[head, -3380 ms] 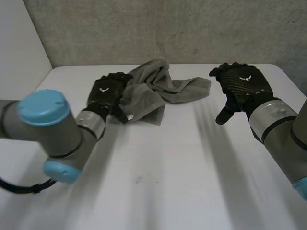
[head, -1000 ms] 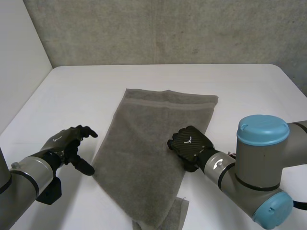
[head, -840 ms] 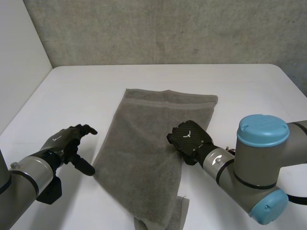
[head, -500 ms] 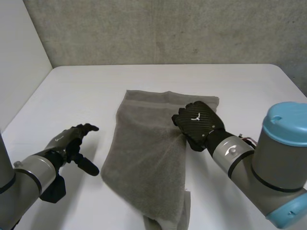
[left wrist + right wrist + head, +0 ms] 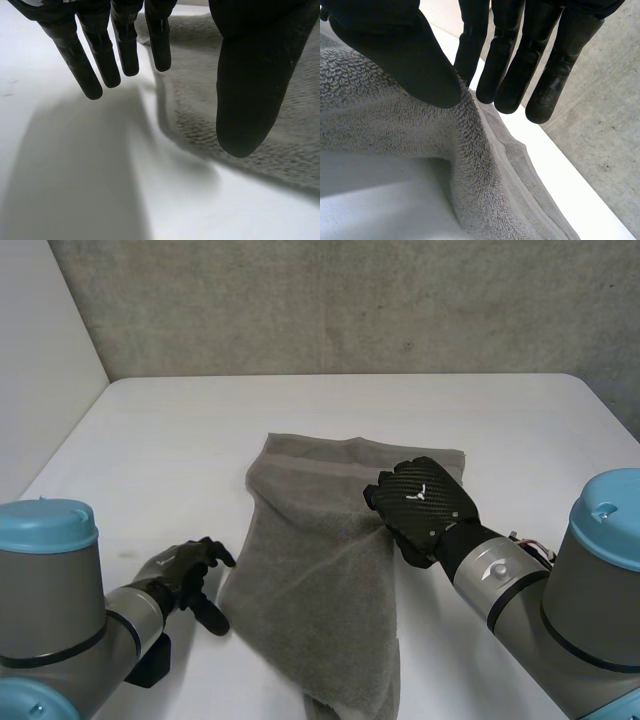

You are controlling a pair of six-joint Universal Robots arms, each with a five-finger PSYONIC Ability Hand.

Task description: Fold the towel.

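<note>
A grey towel (image 5: 310, 570) lies spread lengthwise on the white table (image 5: 150, 440), its near end hanging at the front edge. My right hand (image 5: 425, 505) is on the towel's right edge, about halfway along. In the right wrist view its thumb (image 5: 395, 45) and fingers (image 5: 510, 60) pinch a raised ridge of the towel (image 5: 465, 145). My left hand (image 5: 190, 575) hovers low by the towel's left edge near the front. In the left wrist view its fingers (image 5: 100, 55) are straight and spread from the thumb (image 5: 250, 90), with the towel's edge (image 5: 200, 120) beneath them.
A concrete wall (image 5: 350, 300) stands behind the table. White table surface lies bare to the left of the towel and beyond its far end. My left arm's blue-capped elbow (image 5: 45, 530) is at the front left, and my right arm's elbow (image 5: 610, 520) at the front right.
My right hand has shut on the towel's right edge and drawn it up and inward, narrowing the cloth. My left hand has moved right, closer to the towel's left edge.
</note>
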